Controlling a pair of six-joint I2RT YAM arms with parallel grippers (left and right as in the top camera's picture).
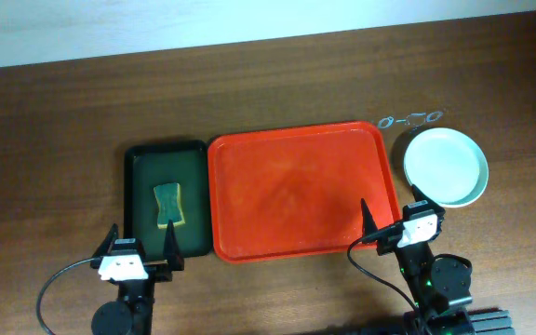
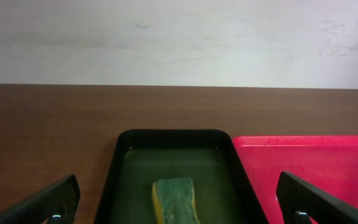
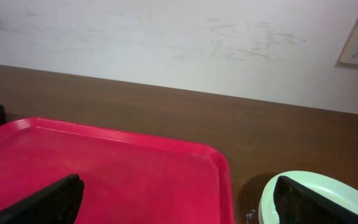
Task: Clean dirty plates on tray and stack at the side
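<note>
The red tray (image 1: 296,191) lies mid-table with nothing on it. A pale mint plate (image 1: 445,166) sits on the table just right of the tray and looks clean; I cannot tell whether other plates lie under it. My right gripper (image 1: 391,212) hovers open over the tray's near right corner, its right finger beside the plate. In the right wrist view the tray (image 3: 117,174) and the plate (image 3: 334,183) show between and behind the open fingers of the gripper (image 3: 178,182). My left gripper (image 1: 140,239) stands open near the front edge and holds nothing.
A dark green tray (image 1: 140,158) left of the red one holds a green-and-yellow sponge (image 1: 167,204); the left wrist view shows the sponge (image 2: 176,199) ahead of the open gripper (image 2: 178,180). A small pale glare shows on the table behind the plate. A white wall (image 2: 179,37) backs the table.
</note>
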